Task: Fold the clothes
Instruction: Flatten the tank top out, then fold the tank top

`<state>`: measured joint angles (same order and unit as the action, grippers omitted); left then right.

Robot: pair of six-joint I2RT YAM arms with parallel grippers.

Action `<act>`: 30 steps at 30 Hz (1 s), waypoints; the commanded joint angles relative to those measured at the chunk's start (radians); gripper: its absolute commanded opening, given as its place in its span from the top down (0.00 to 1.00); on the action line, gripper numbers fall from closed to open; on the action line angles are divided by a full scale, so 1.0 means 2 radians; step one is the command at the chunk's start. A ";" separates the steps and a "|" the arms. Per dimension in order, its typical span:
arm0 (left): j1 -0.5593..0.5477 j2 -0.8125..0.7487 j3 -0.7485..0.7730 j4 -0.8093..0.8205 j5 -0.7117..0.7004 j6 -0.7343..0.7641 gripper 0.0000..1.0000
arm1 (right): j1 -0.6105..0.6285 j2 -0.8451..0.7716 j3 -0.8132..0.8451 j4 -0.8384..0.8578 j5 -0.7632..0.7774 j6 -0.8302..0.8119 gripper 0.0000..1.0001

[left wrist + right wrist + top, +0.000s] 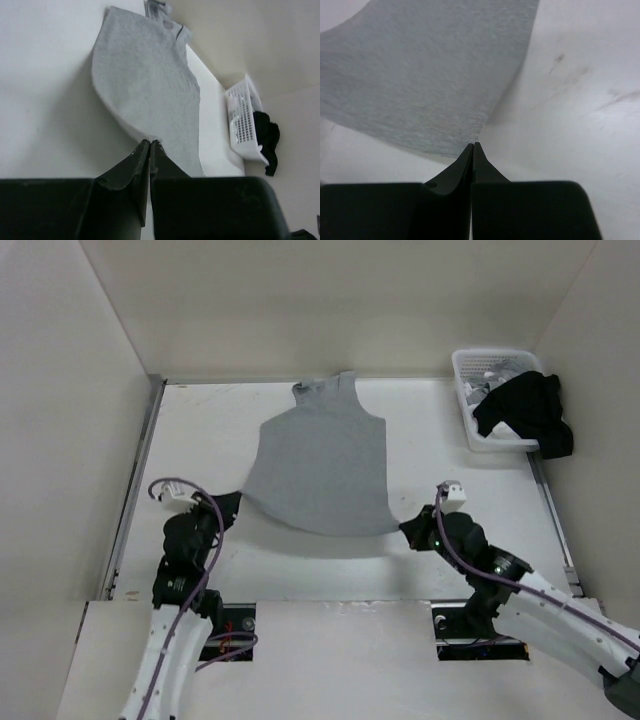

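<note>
Tank top (322, 460) spread flat mid-table, straps toward the far wall, hem edge raised off the table (200, 435) (shadow shows beneath it). Left gripper (233, 504) pinched tight on the hem's left corner; right gripper (407, 530) pinched tight on the right corner. Basket (462, 390) holding black garment (525, 410) sits far right.

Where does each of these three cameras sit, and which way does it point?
Top view: above and behind the robot, looking down at the table; shows the left arm, right arm, grey tank top and basket.
Left wrist: on the left arm, looking along its shut left fingers, pinching the top's hem, toward the basket.
Right wrist: on the right arm, looking along its shut right fingers at the hem's other corner.
Shared: all three show the tank top; top and left views share the basket.
</note>
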<state>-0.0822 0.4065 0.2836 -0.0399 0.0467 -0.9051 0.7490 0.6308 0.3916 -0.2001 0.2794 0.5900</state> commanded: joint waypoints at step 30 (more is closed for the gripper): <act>-0.026 0.563 0.373 0.192 -0.153 -0.036 1.00 | -0.241 0.514 0.449 0.162 -0.146 -0.016 1.00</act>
<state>-0.1677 1.4216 0.8825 0.1524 -0.2977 -0.9936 0.3134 1.5417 1.1400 0.0204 0.0837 0.6159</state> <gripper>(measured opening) 0.015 0.002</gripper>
